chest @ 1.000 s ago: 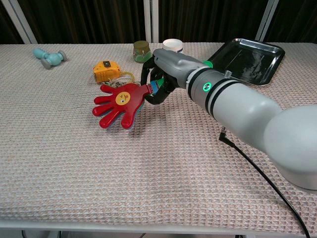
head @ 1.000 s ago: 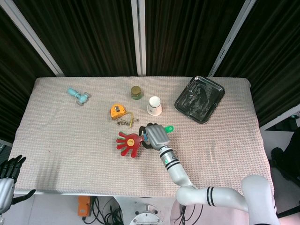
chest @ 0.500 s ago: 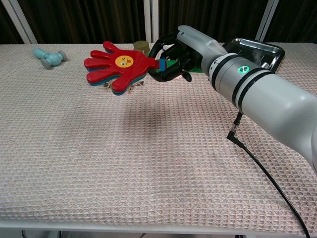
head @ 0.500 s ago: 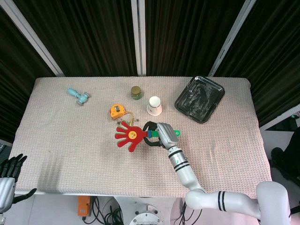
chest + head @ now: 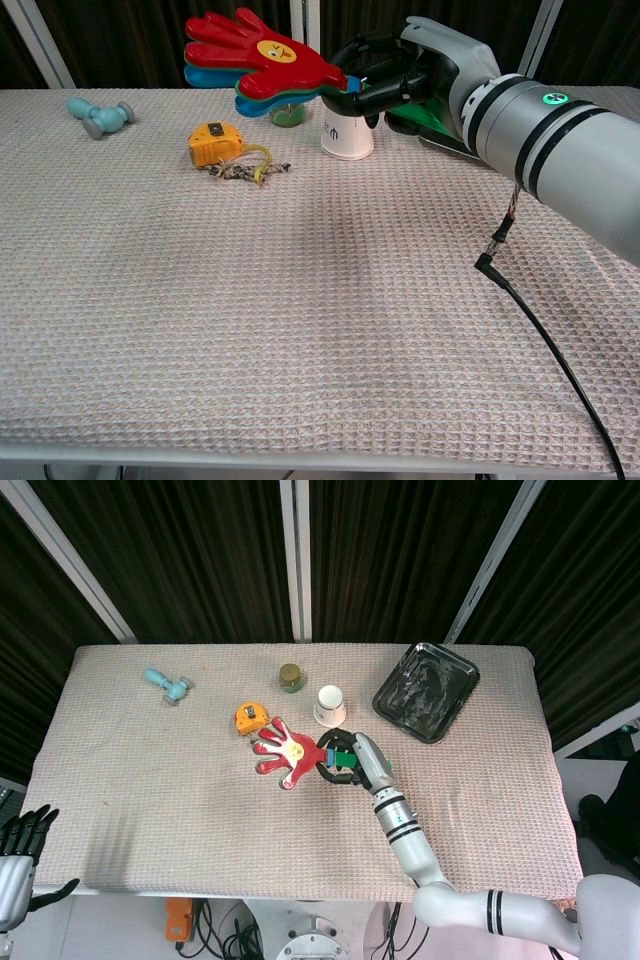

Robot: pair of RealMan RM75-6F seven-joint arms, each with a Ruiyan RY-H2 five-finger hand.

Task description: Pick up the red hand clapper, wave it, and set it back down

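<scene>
Dark curtains are hanging behind a table covered in a pale waffle-weave cloth, and the right hand is holding the red hand clapper up in the air, well clear of the cloth, with its fingers curling around the handle end and the palm-shaped paddles pointing toward the left. In the head view the clapper is hovering just right of the orange tape measure and near the white paper cup, which is standing just beyond it on the far side. A small green jar is sitting farther back, a pale blue dumbbell-shaped toy is lying at the far left, and a black tray is resting at the far right. The left hand is hovering level above the near left edge of the table, fingers spreading and holding nothing. Judging by the raised clapper, the picking up is done and the waving step is coming or already under way. The next move is calling for a brisk back-and-forth swing of the wrist while the grip on the handle is staying firm, keeping the paddles clear of the cup, before lowering the toy onto bare cloth
</scene>
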